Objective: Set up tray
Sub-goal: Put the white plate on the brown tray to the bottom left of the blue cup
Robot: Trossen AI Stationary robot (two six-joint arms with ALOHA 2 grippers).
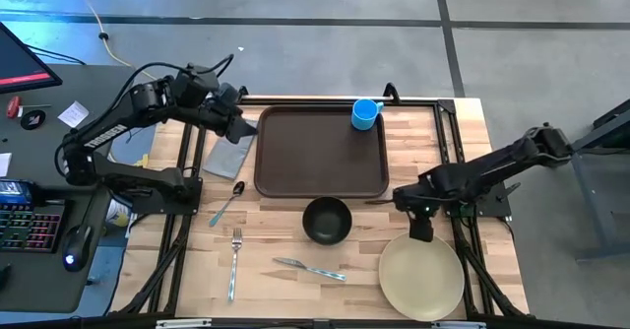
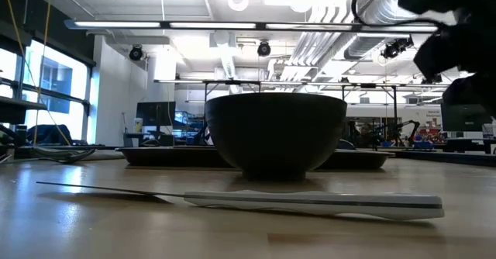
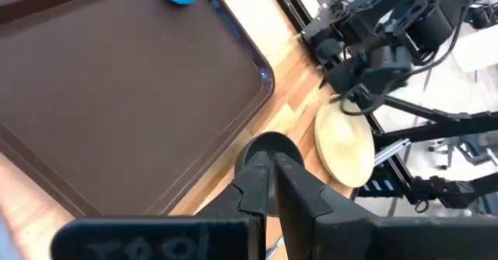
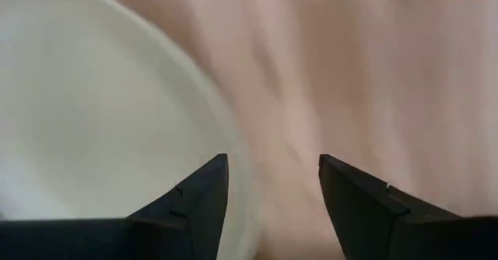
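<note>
1. The tray (image 1: 321,153) was recorded lying flat on the wooden table (image 1: 295,290), toward the far middle of the tabletop, with its dark brown floor mostly bare.
2. A blue cup (image 1: 365,113) was seen at the tray's far right corner, inside the rim.
3. A black bowl (image 1: 327,220) was noted on the table just in front of the tray's near edge, apart from it.
4. A beige plate (image 1: 421,277) was located at the near right of the table, well clear of the tray.
5. A grey napkin (image 1: 228,157) was observed just beside the tray's left edge, with a spoon (image 1: 226,204) in front of it.
6. A fork (image 1: 234,263) and a knife (image 1: 309,268) were seen lying on the near part of the table, in front of the bowl.
7. The left gripper (image 1: 242,124) was found above the napkin at the tray's far left corner; in the left wrist view its fingers (image 3: 299,194) were slightly open, with nothing held between them.
8. The right gripper (image 1: 421,232) was recorded over the far edge of the plate; in the right wrist view its fingers (image 4: 191,202) were spread, with the plate rim showing between them, and contact could not be told.
</note>
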